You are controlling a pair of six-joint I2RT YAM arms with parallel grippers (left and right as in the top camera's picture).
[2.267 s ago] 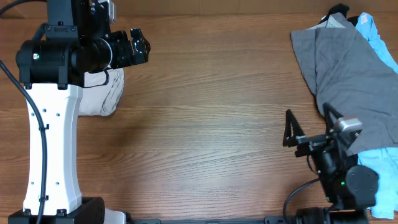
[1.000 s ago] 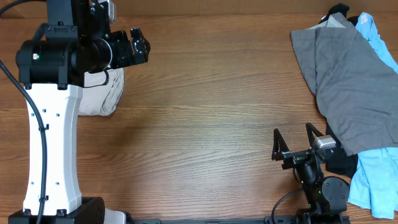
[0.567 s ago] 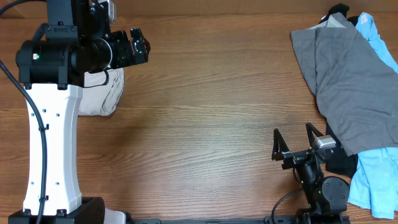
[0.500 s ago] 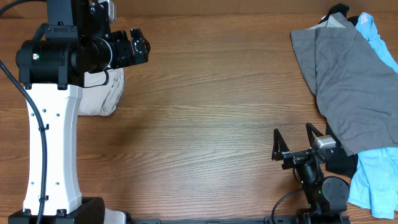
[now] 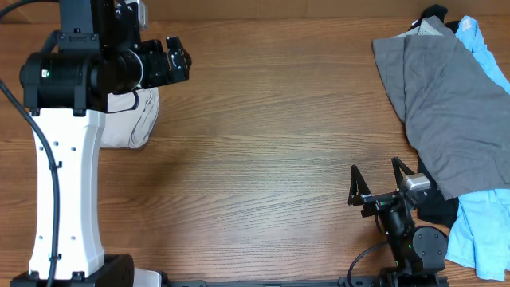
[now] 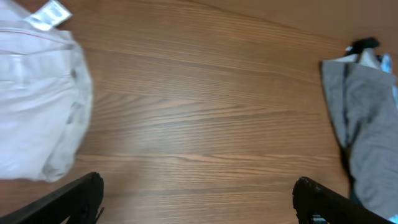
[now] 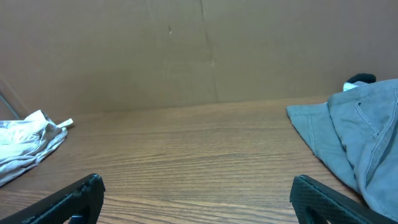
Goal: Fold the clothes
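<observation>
The beige shorts [image 5: 131, 119] lie folded in a small bundle at the far left of the table, partly hidden under my left arm. They show at the upper left of the left wrist view [image 6: 37, 99], with a small white tag [image 6: 48, 14], and far off at the left of the right wrist view [image 7: 28, 143]. My left gripper [image 5: 177, 60] is open and empty, raised above the table to the right of the shorts; its fingers frame bare wood [image 6: 196, 199]. My right gripper [image 5: 376, 179] is open and empty near the front edge [image 7: 196, 199].
A large grey garment [image 5: 446, 96] is spread at the back right, also seen in the wrist views [image 6: 367, 124] [image 7: 354, 130]. A light blue garment [image 5: 482, 227] lies at the front right, another blue piece [image 5: 478, 40] behind the grey one. A dark item [image 5: 434, 209] lies beside my right arm.
My right arm has drawn back towards the front edge, away from the grey garment, and has been still for the last second. The left arm and shorts have not moved.
</observation>
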